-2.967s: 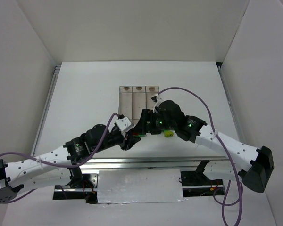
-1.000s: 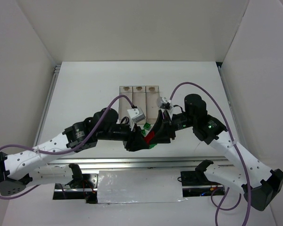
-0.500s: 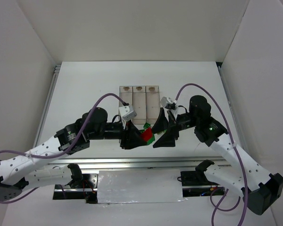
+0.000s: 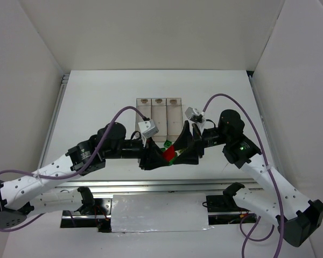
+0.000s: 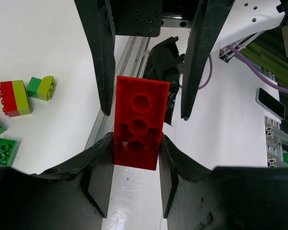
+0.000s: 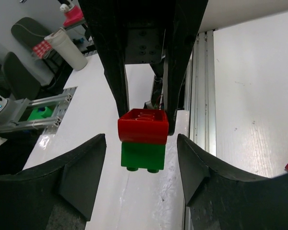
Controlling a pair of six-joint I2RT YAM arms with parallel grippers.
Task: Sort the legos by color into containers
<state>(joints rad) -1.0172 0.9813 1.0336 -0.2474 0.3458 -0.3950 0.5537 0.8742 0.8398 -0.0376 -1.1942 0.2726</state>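
– Right pincer (image 6: 141, 142) moved back in, jaws apart, flanking green brick (image 6: 143, 155).
– Held where?
– Midair, stuck on red brick (image 5: 138, 120); my left pincer (image 5: 136, 143) is clamped on that, its long axis pointing at the right one.

Top external: fixed high behind both arm bases, looking down on the whole white table (image 4: 97, 97) from afar. Left wrist, right wrist: close-range, sighting along the left gripper (image 5: 136, 143) and right gripper (image 6: 140, 139), facing each other. Shared by all: red studded plastic brick (image 4: 168, 152).
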